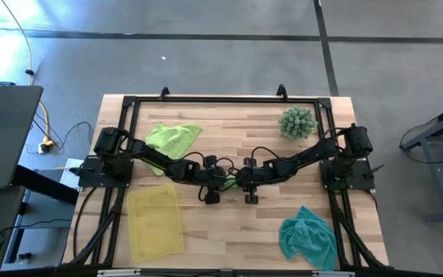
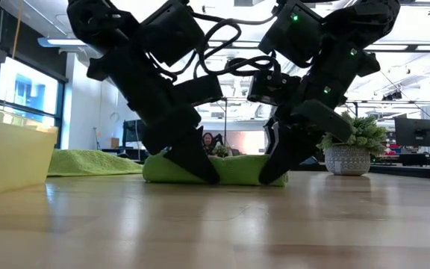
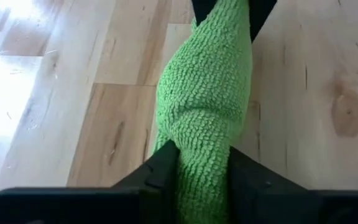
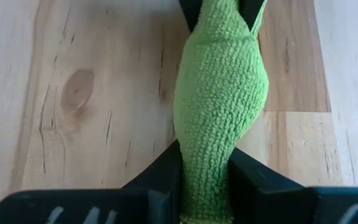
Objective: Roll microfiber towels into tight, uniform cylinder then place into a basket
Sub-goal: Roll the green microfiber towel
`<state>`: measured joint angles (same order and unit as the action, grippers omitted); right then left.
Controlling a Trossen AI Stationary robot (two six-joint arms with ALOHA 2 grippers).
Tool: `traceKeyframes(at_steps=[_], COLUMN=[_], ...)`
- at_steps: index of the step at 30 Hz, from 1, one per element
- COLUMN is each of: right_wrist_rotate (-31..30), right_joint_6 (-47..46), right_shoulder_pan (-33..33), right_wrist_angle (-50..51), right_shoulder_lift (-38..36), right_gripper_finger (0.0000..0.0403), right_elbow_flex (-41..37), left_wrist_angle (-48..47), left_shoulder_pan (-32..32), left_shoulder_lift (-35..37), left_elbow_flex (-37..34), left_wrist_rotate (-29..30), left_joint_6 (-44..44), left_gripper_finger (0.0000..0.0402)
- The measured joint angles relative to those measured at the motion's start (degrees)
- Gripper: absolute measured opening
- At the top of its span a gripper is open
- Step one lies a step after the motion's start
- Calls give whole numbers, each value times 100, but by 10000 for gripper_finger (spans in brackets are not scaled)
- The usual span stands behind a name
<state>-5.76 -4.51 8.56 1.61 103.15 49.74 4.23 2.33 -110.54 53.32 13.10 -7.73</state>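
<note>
Two robot arms meet at the middle of a wooden table [image 1: 229, 231], each pinching one end of a rolled lime green towel [image 3: 207, 106]. From above, the roll is almost wholly hidden beneath the wrists; only a sliver of green shows between them. The wrist cameras fill that gap: the left gripper [image 3: 201, 165] is clamped on one end of the roll, the right gripper [image 4: 205, 165] on the other, and each sees the opposite fingers at the far end of the roll. The level camera shows the roll lying on the table between both sets of fingers, its middle partly blocked by them.

Beyond the left gripper, toward its arm's base, lies a second lime green towel [image 1: 173, 137], loose and flat. The yellow basket [image 1: 155, 223] sits near the left gripper on the front side, cut off at the frame edge in the level view. A crumpled teal towel [image 1: 308, 237], seen only from above, lies well apart from the right gripper. A spiky potted plant [image 1: 297, 122] stands behind the right arm.
</note>
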Motion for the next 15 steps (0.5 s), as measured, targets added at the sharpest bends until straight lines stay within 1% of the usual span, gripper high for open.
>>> traceKeyframes(at_steps=[5, 10, 15], right_wrist_rotate=[-2, 0, 21], right_joint_6=[0, -22, -402], right_shoulder_pan=[0, -2, 10], right_wrist_angle=[-4, -76, -124], right_shoulder_lift=[0, 0, 0], right_gripper_finger=[71, 71, 71], right_elbow_flex=[2, 2, 2], left_wrist_angle=[4, 7, 28], left_shoulder_pan=[14, 20, 46], left_shoulder_lift=[-4, -9, -9], left_elbow_flex=[-2, -2, -7], left_wrist_rotate=[200, 324, 294], left_joint_6=[44, -161, -211], left_gripper_finger=[54, 53, 52])
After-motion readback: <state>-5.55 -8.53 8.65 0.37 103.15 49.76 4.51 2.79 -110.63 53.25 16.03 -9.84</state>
